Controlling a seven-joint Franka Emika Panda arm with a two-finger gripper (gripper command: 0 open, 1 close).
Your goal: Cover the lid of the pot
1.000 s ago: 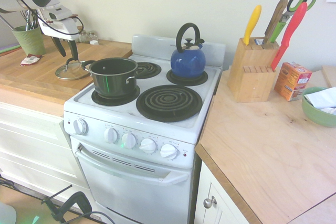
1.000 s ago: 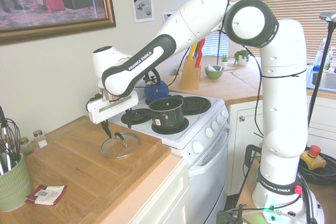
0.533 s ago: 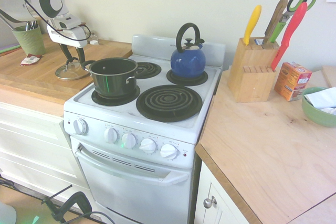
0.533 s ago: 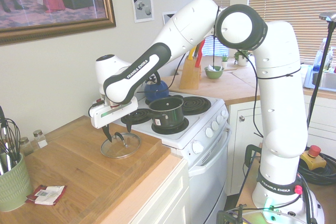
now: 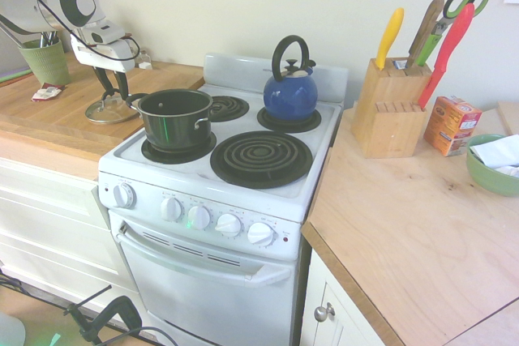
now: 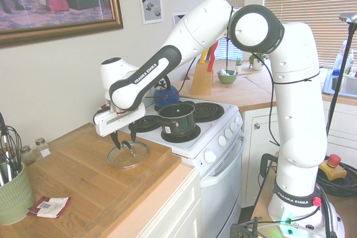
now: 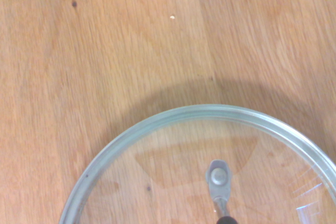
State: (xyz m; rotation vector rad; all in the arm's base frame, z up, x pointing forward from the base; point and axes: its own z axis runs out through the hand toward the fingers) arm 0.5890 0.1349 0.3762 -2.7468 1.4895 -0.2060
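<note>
I had the gripper (image 6: 125,142) pointing straight down over the lid (image 6: 128,154), which lay flat on the wooden counter (image 6: 83,176) just left of the stove (image 6: 217,132); the jaws were spread either side of the lid's handle (image 6: 127,145) and not visibly pinching it, so I judged the close should be centred and finished before any lift. To the right, the pot (image 6: 177,118) sat open on the near-left burner, just past the counter edge. The lid needed to rise above the pot's rim and side handle before crossing; the kettle (image 6: 164,95) stood behind, apart.
</note>
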